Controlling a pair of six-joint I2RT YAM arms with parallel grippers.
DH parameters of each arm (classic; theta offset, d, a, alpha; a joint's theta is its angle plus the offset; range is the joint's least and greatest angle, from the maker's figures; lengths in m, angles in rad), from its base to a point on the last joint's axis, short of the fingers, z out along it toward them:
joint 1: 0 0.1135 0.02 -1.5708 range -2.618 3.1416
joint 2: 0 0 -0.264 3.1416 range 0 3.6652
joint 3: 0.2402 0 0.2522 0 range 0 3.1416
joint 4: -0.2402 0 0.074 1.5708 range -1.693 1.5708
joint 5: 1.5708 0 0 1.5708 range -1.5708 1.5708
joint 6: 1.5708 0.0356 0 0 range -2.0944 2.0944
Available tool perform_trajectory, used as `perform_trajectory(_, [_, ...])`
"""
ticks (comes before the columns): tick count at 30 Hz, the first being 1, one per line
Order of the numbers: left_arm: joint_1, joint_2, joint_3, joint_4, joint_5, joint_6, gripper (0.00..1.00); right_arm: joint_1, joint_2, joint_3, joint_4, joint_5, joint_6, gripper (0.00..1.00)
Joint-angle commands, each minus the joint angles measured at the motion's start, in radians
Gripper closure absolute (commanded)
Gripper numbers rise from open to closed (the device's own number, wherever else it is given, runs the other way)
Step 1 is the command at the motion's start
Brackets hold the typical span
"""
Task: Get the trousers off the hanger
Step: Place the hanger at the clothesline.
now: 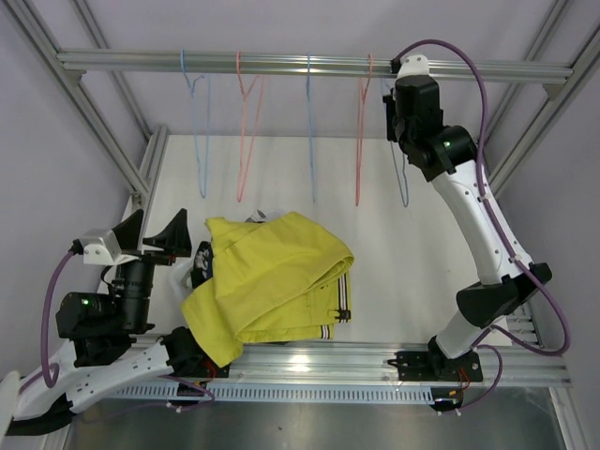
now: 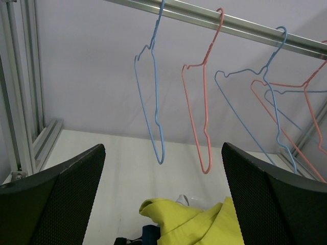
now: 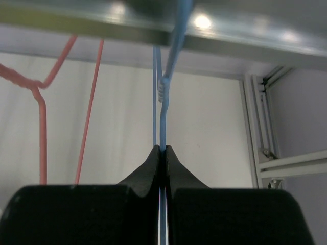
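Trousers lie piled (yellow pair topmost) below five hangers; left jaws wide, right jaws pinching the rightmost hanger.

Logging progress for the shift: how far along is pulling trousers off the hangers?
Done: all five hangers hang bare; the trousers lie piled on the table. In hand: right pincer shut on the rightmost blue hanger, left pincer open. Left: seemingly only letting go.

Top view, centre: mustard yellow trousers cover other cloth, slivers showing at the pile's left edge. Right wrist view: rail blurred at top; blue hanger, lower part hidden behind right gripper.
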Motion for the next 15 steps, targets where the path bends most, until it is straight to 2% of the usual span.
perform_trajectory(1, [0.004, -0.002, 0.011, 0.020, 0.021, 0.002, 0.01, -0.012, -0.046, -0.092, 0.105, -0.046, 0.008, 1.00])
perform_trajectory(11, [0.006, -0.004, 0.012, 0.020, 0.021, 0.006, 0.01, -0.028, -0.116, -0.260, 0.148, -0.081, 0.025, 0.99])
perform_trajectory(12, [0.006, -0.002, 0.011, 0.020, 0.021, 0.006, 0.01, -0.028, -0.119, -0.264, 0.144, -0.090, 0.045, 0.91])
perform_trajectory(13, [0.006, -0.004, 0.011, 0.020, 0.021, 0.006, 0.01, -0.027, -0.127, -0.277, 0.135, -0.098, 0.053, 0.62])
perform_trajectory(14, [0.006, -0.007, 0.009, 0.018, 0.022, 0.006, 0.01, -0.028, -0.136, -0.284, 0.133, -0.105, 0.054, 0.50])
perform_trajectory(15, [0.006, -0.007, 0.009, 0.020, 0.023, 0.008, 0.01, -0.027, -0.158, -0.295, 0.131, -0.115, 0.059, 0.43])
